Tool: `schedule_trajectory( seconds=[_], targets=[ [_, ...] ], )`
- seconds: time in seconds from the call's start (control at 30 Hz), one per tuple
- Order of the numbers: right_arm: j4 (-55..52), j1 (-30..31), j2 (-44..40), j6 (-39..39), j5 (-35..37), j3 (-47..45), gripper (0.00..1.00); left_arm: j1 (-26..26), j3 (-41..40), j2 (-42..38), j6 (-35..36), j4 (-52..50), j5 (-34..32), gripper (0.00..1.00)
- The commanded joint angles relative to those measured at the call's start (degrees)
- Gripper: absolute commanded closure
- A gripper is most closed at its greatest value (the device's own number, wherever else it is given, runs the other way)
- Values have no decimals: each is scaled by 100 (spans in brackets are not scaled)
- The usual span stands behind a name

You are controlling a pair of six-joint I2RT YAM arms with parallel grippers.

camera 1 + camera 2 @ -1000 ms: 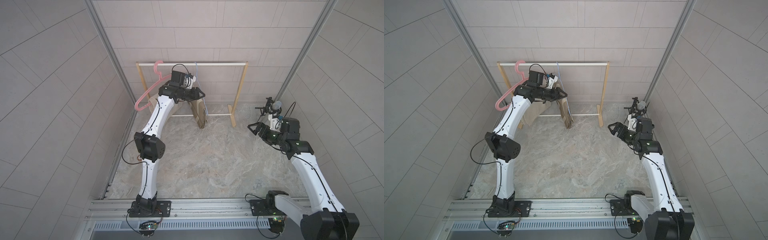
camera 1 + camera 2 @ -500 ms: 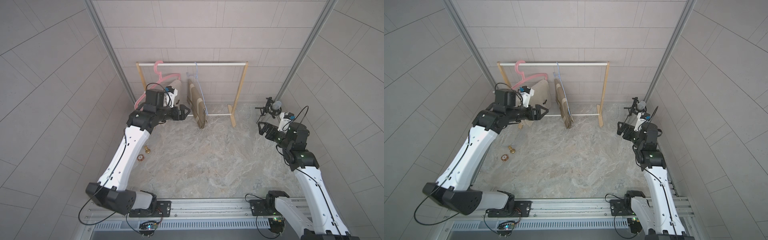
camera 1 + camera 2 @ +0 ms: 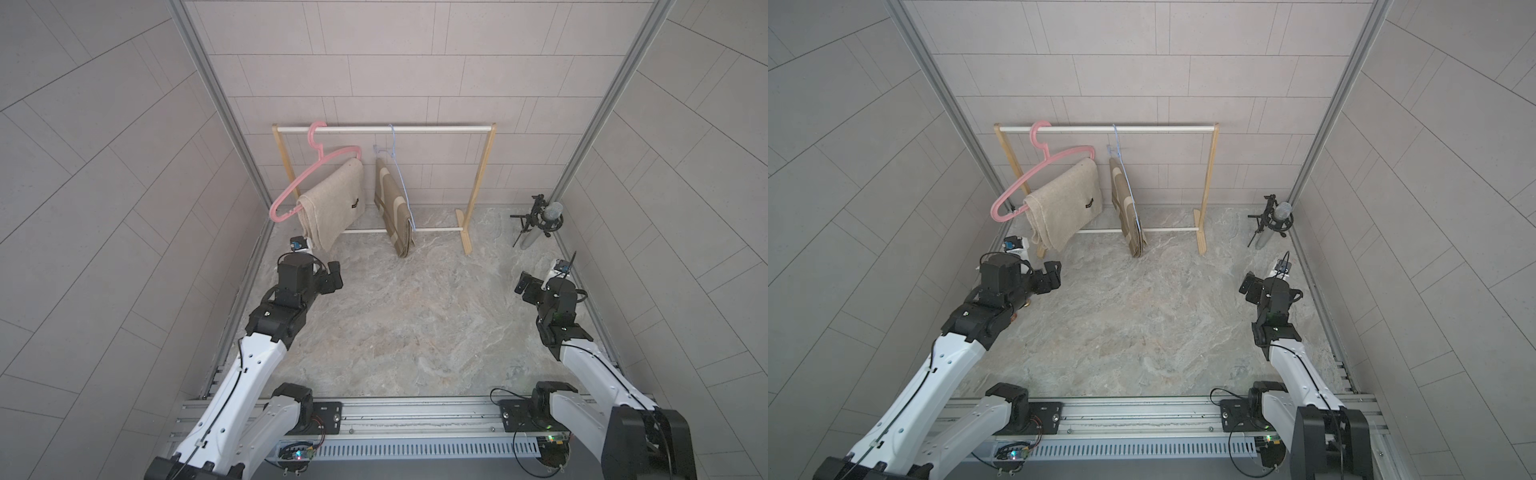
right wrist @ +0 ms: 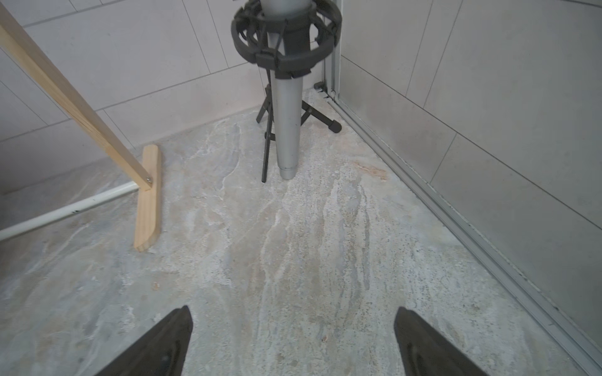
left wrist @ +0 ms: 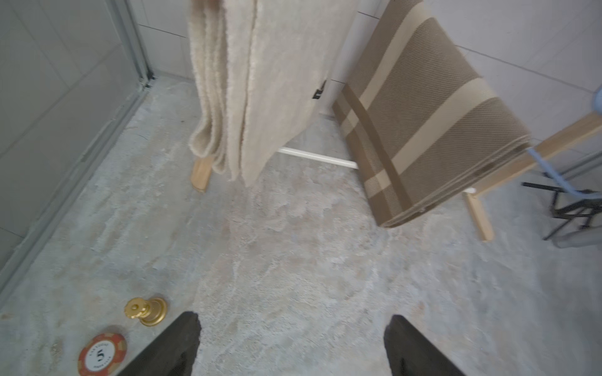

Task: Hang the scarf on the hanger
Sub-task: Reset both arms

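A cream scarf [image 3: 332, 203] [image 3: 1065, 203] is draped over the bar of a pink hanger [image 3: 336, 153], which hangs tilted from the rack's top rail. In the left wrist view the cream scarf [image 5: 277, 81] hangs free ahead of the jaws. My left gripper [image 3: 322, 270] [image 5: 291, 322] stands open and empty, low over the floor and short of the rack. My right gripper [image 3: 536, 282] [image 4: 293, 315] is open and empty too, near the right wall.
A brown striped scarf [image 3: 392, 208] [image 5: 417, 123] hangs on a blue hanger [image 5: 553, 175] beside the cream one. The wooden rack [image 3: 478, 178] stands against the back wall. A microphone stand [image 3: 540, 220] [image 4: 286, 97] fills the back right corner. A gold piece [image 5: 146, 311] and a poker chip [image 5: 101, 355] lie by my left gripper.
My left arm has drawn back from the rail toward the front and its jaws have opened wide. The cream scarf now hangs alone on the pink hanger. My right arm has pulled back slightly.
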Motion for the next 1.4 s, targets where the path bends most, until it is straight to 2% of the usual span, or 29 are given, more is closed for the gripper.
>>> schedule_trajectory(
  seconds=[0.0, 0.13, 0.37, 0.53, 0.57, 0.7, 0.77, 0.97, 1.13, 1.3, 1.37],
  targets=[
    [1397, 77, 395, -368, 351, -199, 0, 140, -338, -30, 113, 737, -531, 9],
    [2326, 279, 1073, -599, 215, -292, 0, 284, -429, 179, -52, 787, -652, 8],
    [3273, 390, 2131, -1191, -466, 28, 0, 386, -508, 650, -106, 997, -1014, 8],
    [4343, 379, 3086, -1185, -494, -48, 0, 497, -647, 920, 63, 1473, -1080, 8],
    [4387, 355, 3168, -1131, -441, -35, 0, 544, -668, 971, 69, 1544, -1104, 8],
    [3351, 329, 2943, -983, -311, 330, 0, 753, -895, 1243, 75, 2123, -1220, 8],
    [3671, 329, 3045, -1027, -330, 250, 0, 876, -1034, 1475, 52, 2559, -1224, 7],
    [3368, 329, 2961, -1000, -325, 337, 0, 929, -1282, 2124, 456, 3764, -1237, 5],
    [3377, 329, 2963, -1000, -329, 332, 0, 967, -1613, 2715, 756, 4977, -930, 3],
    [3381, 328, 2963, -1001, -335, 332, 0, 1103, -1875, 3326, 791, 6084, -158, 1],
    [3376, 326, 2966, -1005, -331, 334, 0, 1112, -1818, 3324, 868, 5957, 79, 1]
  ],
)
